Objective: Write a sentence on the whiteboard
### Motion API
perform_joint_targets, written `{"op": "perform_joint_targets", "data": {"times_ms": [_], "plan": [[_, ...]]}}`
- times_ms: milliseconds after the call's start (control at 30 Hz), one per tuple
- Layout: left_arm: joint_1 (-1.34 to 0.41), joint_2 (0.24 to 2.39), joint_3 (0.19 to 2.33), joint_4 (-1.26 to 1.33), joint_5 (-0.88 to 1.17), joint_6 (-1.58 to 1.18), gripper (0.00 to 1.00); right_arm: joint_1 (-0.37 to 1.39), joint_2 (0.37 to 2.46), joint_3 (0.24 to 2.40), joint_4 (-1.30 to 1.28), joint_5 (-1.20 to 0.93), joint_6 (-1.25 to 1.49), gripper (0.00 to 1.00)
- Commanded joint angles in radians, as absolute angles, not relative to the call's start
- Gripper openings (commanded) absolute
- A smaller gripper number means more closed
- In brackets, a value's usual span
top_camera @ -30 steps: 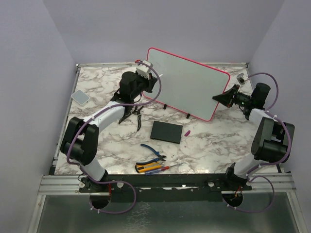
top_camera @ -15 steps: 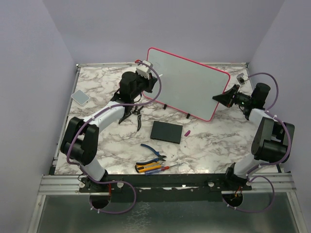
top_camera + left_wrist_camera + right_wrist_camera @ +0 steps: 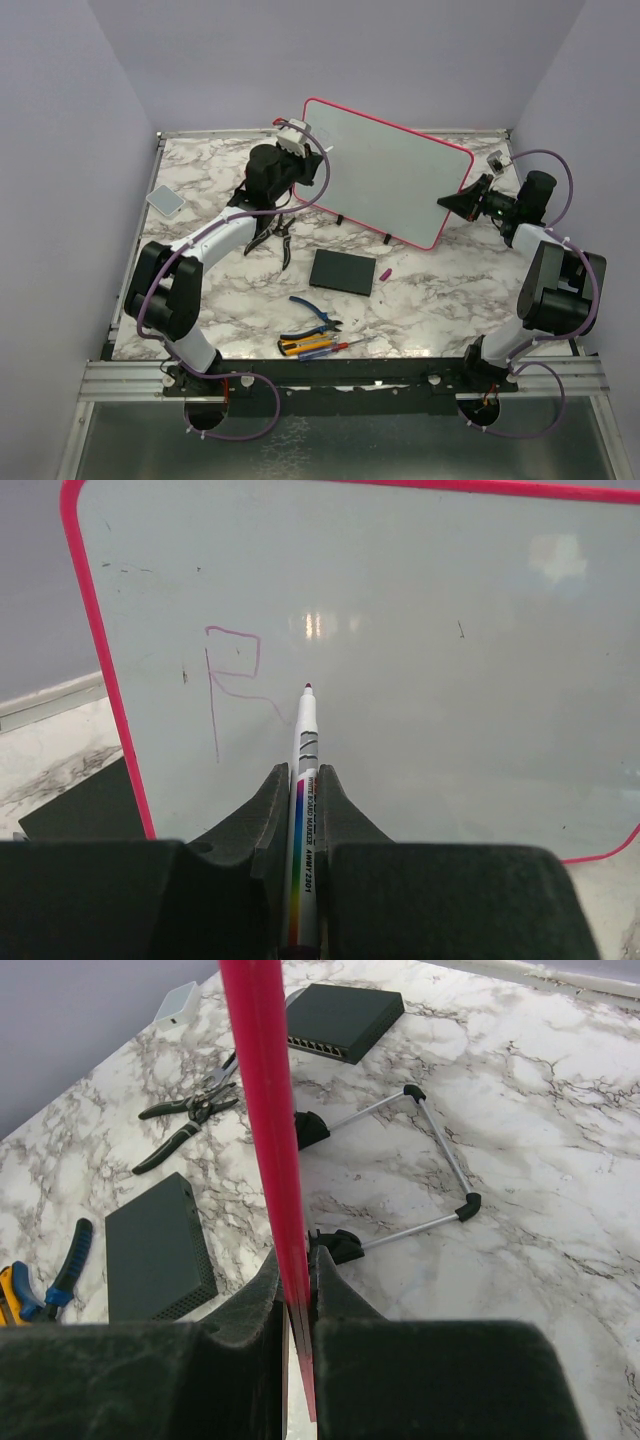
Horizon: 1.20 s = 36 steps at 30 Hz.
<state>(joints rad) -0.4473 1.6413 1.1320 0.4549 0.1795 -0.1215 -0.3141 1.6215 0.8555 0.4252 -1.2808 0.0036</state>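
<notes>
Two pincers are busy. From above, my left pincer (image 3: 312, 168) has lifted slightly at the large, tilted white board with pink-red frame (image 3: 390, 180). Left wrist: it grips a white rainbow-striped marker (image 3: 305, 745); the pink sentence (image 3: 235, 675) is only an "R", so much remains. Right wrist: my right pincer (image 3: 296, 1265) is closed on the board's frame.

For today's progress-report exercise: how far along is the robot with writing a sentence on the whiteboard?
Done: one pink R-like letter near the left edge of the whiteboard. In hand: the left gripper grips the marker, tip pointing just right of that letter; the right gripper clamps the board's pink frame. Left: nearly the whole sentence; no other lettering shows.
</notes>
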Motion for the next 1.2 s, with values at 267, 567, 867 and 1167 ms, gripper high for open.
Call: {"op": "perform_joint_targets", "data": {"times_ms": [267, 567, 867, 1167], "plan": [[-0.453, 1.626, 1.132, 0.482, 0.133, -0.143, 0.0, -0.312, 1.656, 0.835, 0.385, -1.172, -0.017, 0.01], [-0.454, 1.61, 1.114, 0.457, 0.13, -0.136, 0.0, -0.312, 1.652, 0.831, 0.391, -1.172, -0.012, 0.0], [-0.452, 1.614, 1.115, 0.446, 0.118, -0.135, 0.0, -0.312, 1.654, 0.833, 0.397, -1.174, -0.008, 0.01], [-0.452, 1.647, 1.147, 0.454, 0.126, -0.144, 0.0, -0.312, 1.658, 0.833, 0.4, -1.175, -0.005, 0.0]]}}
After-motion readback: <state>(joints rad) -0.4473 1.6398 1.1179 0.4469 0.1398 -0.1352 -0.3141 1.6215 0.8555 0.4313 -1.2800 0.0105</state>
